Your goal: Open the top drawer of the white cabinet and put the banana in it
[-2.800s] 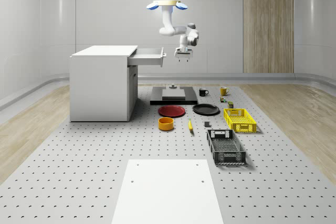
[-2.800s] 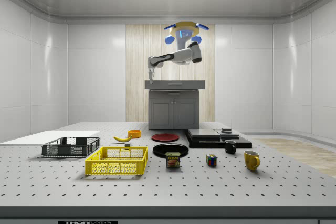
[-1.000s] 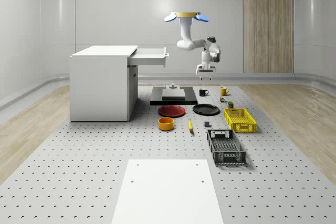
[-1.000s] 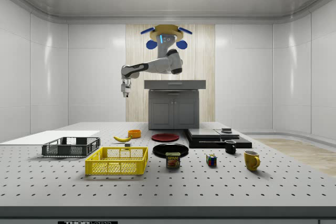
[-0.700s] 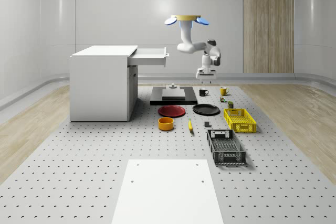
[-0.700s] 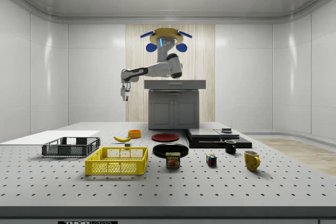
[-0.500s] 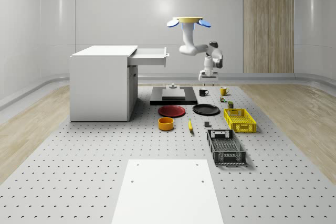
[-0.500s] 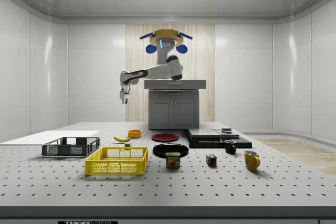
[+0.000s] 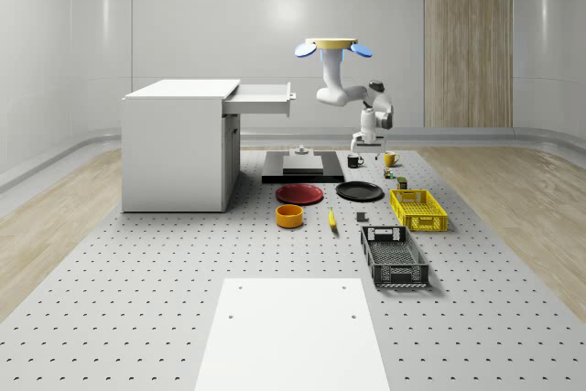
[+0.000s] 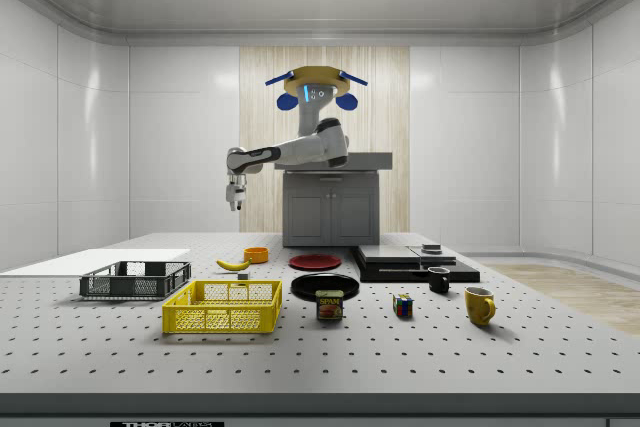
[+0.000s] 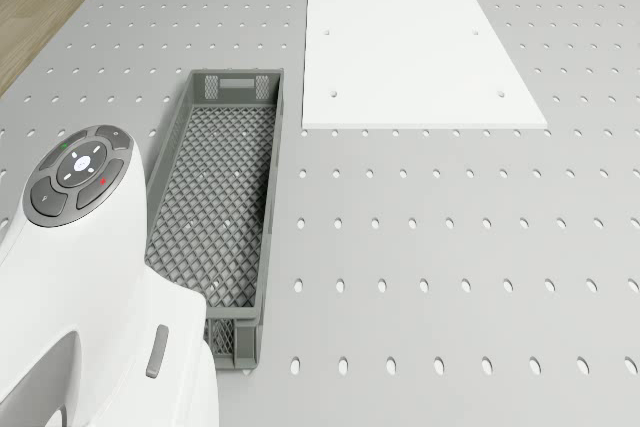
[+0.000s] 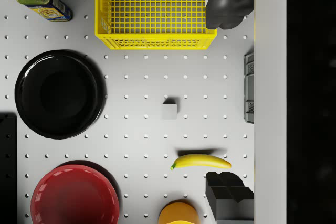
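The white cabinet (image 9: 179, 144) stands at the whole-scene view's left with its top drawer (image 9: 261, 98) pulled out. The banana (image 9: 331, 218) lies on the table beside the orange bowl (image 9: 289, 215); it is also in the side view as banana (image 10: 233, 264). The drone (image 9: 330, 44) hovers to the right of the drawer, high above the table. My gripper (image 9: 359, 141) hangs from the outstretched arm, pointing down, well above the table. In the wrist view the gripper (image 12: 227, 99) is open and holds nothing, with the banana (image 12: 200, 161) far below near one fingertip (image 12: 227, 198).
Around the banana lie a red plate (image 12: 73, 195), a black plate (image 12: 58, 94), a small grey cube (image 12: 169, 110), a yellow basket (image 12: 156, 9) and a tin can (image 12: 43, 1). A grey basket (image 11: 215, 207) and a white sheet (image 11: 415, 37) sit nearer the table's front. Mugs (image 9: 390, 158) stand behind.
The drone has drifted from the drawer front to the whole-scene view's right, and the gripper has swung outward and come lower. The drawer stays open. The banana has not moved.
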{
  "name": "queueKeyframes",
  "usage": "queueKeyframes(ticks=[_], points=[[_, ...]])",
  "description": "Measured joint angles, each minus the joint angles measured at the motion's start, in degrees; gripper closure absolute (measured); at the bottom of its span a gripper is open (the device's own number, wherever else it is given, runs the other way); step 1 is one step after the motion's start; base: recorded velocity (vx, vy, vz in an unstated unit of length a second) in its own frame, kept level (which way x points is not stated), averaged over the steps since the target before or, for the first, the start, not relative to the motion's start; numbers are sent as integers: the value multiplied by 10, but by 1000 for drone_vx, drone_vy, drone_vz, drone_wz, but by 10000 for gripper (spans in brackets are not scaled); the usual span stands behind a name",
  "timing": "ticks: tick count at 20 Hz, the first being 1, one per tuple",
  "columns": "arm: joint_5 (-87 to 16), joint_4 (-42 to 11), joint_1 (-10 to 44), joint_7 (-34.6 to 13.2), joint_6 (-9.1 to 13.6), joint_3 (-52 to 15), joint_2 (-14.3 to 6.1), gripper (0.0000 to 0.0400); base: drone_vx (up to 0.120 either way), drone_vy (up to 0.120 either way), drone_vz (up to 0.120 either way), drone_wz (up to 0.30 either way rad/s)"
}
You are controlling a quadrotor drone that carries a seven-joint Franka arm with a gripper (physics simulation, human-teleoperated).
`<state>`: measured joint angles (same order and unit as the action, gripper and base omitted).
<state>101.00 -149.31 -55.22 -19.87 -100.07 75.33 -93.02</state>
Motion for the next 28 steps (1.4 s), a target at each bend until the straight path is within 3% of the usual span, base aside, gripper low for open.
queueKeyframes(ticks=[16, 22, 28], points=[[0, 0, 0, 0, 0, 0, 0, 0, 32, 0, -120, 0], [0, 0, 0, 0, 0, 0, 0, 0, 113, 0, -120, 0], [0, 0, 0, 0, 0, 0, 1, 0, 0, 0, -120, 0]])
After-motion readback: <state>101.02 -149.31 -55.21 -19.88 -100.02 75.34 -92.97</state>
